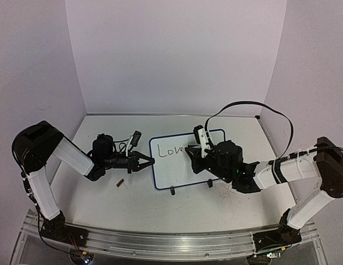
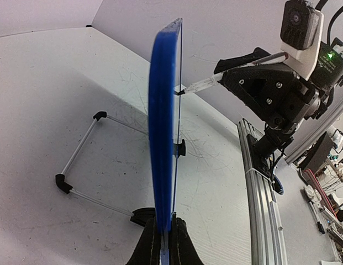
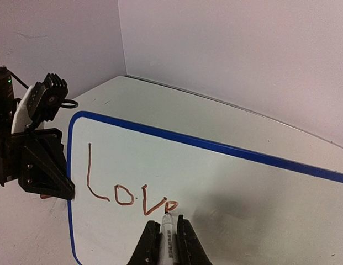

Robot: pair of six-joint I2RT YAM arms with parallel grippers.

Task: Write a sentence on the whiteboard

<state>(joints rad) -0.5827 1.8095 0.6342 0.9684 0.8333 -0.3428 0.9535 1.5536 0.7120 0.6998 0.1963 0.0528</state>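
The left claw (image 2: 165,234) is clamped on the smooth blue rim of the flat whiteboard (image 3: 243,182). The right claw (image 3: 167,234) pinches a slim marker (image 3: 167,222), its tip just ahead touching the thin lettering (image 3: 127,194).

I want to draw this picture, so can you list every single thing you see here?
whiteboard: one, white with a blue rim, standing in the middle of the table
writing: one word, "Love", reddish-brown, upper left of the whiteboard
marker: one, pale body, tip on the whiteboard
stand: one, silver wire with black corners, behind the whiteboard
small piece: one, dark red, on the table left of the whiteboard
table: one, white, scuffed
rail: one, silver, near edge
arms: two, black and white, left and right
left gripper: black, shut on the whiteboard's edge
right gripper: black, shut on the marker
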